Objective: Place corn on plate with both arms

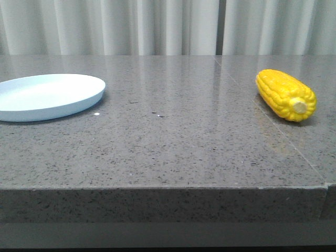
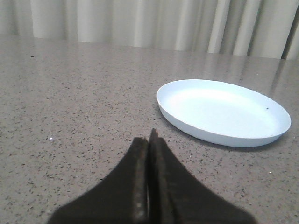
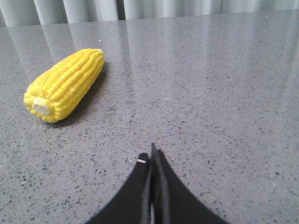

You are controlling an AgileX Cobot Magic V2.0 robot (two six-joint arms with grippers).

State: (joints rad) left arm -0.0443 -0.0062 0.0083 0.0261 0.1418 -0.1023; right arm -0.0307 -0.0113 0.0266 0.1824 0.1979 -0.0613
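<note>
Unmarked corn [image 1: 286, 94], unmarked plate [image 1: 48, 96]

Grey speckled stone table [image 1: 173, 142]; pale curtains [image 1: 157, 26] behind

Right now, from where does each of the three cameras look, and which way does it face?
Front view: low at the table's near edge, facing forward; plate left, corn right, no robot part visible.
Left wrist view: on the left arm, low over the table; left pincer shut, plate beyond it.
Right wrist view: on the right arm; right pincer shut, corn beyond it.
Shared: front and left wrist show the plate; front and right wrist the corn.
</note>
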